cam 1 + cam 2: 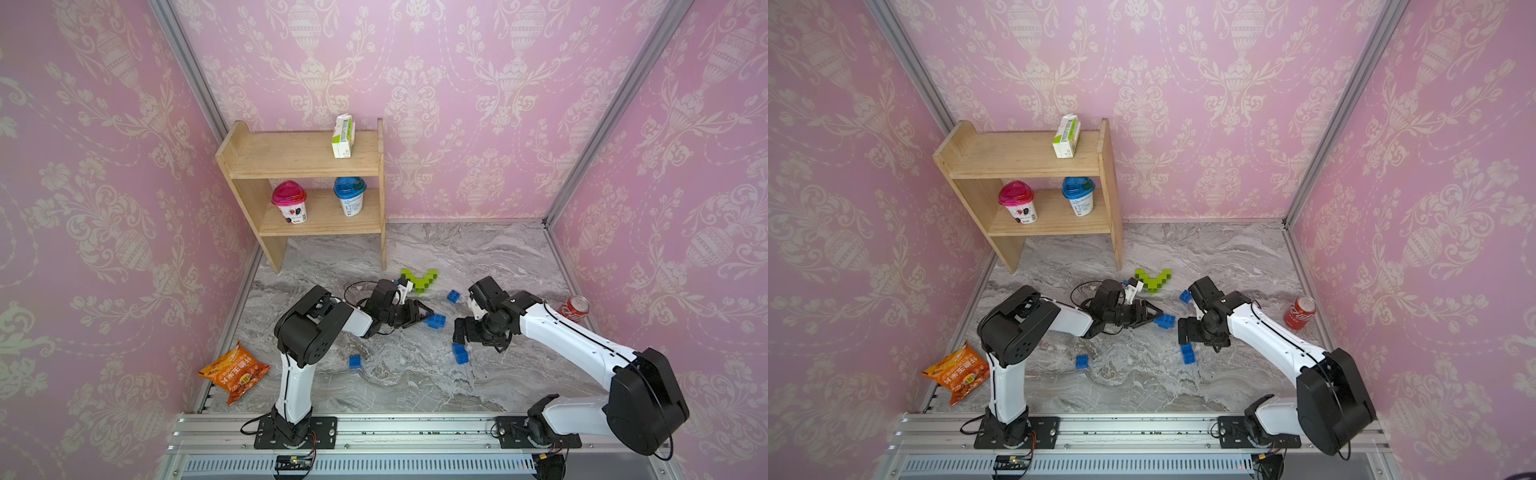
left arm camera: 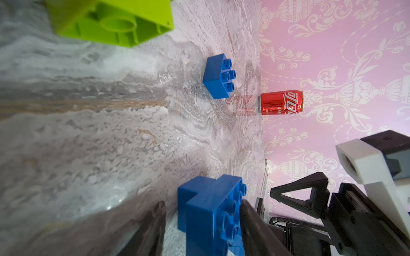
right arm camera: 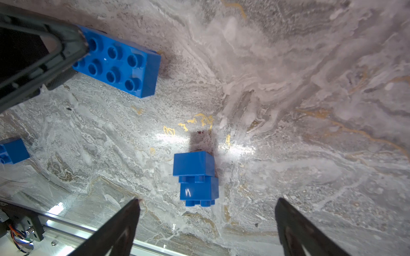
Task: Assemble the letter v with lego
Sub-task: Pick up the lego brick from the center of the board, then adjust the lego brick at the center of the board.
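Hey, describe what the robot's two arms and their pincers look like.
Both the left arm and right arm have white links, bulky black joints and thin black cables alongside. The left pincer and right pincer are black, with triangular open-frame fingers narrowing to points.

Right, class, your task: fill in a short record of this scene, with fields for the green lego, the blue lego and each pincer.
Green bricks: joined into a V
Long blue brick: at the left pincer; grip unclear
Blue two-brick stack: lying on its side
Right pincer: open, poised at the stack
Single blue bricks: two, loose
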{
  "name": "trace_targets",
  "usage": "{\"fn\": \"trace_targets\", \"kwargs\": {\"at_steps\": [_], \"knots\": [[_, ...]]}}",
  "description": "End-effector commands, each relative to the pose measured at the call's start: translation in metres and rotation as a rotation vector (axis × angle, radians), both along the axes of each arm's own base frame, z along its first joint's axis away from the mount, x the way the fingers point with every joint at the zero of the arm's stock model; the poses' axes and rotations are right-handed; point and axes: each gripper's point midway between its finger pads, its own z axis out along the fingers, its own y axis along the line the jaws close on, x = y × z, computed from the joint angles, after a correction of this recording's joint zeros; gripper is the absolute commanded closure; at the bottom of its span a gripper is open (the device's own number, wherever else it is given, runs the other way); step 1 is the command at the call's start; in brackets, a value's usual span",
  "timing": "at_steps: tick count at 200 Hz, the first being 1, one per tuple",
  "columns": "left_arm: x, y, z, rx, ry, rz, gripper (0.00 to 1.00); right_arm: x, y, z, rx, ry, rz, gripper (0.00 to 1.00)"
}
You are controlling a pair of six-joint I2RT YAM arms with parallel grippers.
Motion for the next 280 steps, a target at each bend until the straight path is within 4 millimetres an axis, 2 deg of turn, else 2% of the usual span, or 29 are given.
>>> {"fn": "trace_targets", "kwargs": {"at_steps": [1, 31, 50, 62, 79, 104, 142, 163, 181, 191, 212, 250, 280], "knots": [[-0.008, -0.003, -0.006, -0.024, 0.034, -0.017, 0.49, -0.007, -0.002, -0.004, -0.007, 0.015, -0.015, 0.1], [-0.009, -0.004, -0.004, -0.027, 0.036, -0.017, 0.57, -0.017, 0.009, -0.018, -0.057, 0.052, 0.048, 0.17], [-0.009, -0.004, -0.001, -0.026, 0.036, -0.017, 0.59, -0.02, 0.013, -0.025, -0.088, 0.066, 0.075, 0.18], [-0.008, -0.003, -0.002, -0.024, 0.038, -0.015, 0.6, -0.021, 0.014, -0.029, -0.1, 0.072, 0.084, 0.23], [-0.009, -0.004, 0.0, -0.024, 0.037, -0.016, 0.61, -0.023, 0.017, -0.036, -0.101, 0.082, 0.088, 0.25], [-0.009, -0.004, 0.001, -0.024, 0.037, -0.016, 0.63, -0.022, 0.011, -0.041, -0.15, 0.088, 0.083, 0.31], [-0.008, -0.003, 0.003, -0.018, 0.031, -0.017, 0.66, -0.019, 0.011, -0.047, -0.162, 0.087, 0.083, 0.46], [-0.008, 0.0, 0.004, -0.013, 0.028, -0.014, 0.67, -0.019, 0.012, -0.051, -0.165, 0.089, 0.089, 0.48], [-0.008, 0.003, 0.004, -0.011, 0.03, -0.008, 0.68, -0.017, 0.012, -0.054, -0.168, 0.089, 0.088, 0.55], [-0.007, 0.005, 0.003, -0.01, 0.031, -0.002, 0.68, -0.016, 0.013, -0.053, -0.168, 0.087, 0.087, 0.57], [-0.007, 0.01, 0.002, -0.005, 0.031, 0.005, 0.68, -0.017, 0.013, -0.053, -0.165, 0.09, 0.086, 0.66], [-0.006, 0.024, 0.0, 0.002, 0.033, 0.031, 0.68, -0.023, 0.015, -0.039, -0.171, 0.107, 0.092, 0.68], [-0.005, 0.028, 0.005, -0.003, 0.024, 0.037, 0.68, -0.039, 0.017, -0.021, -0.163, 0.199, 0.093, 0.69]]}}
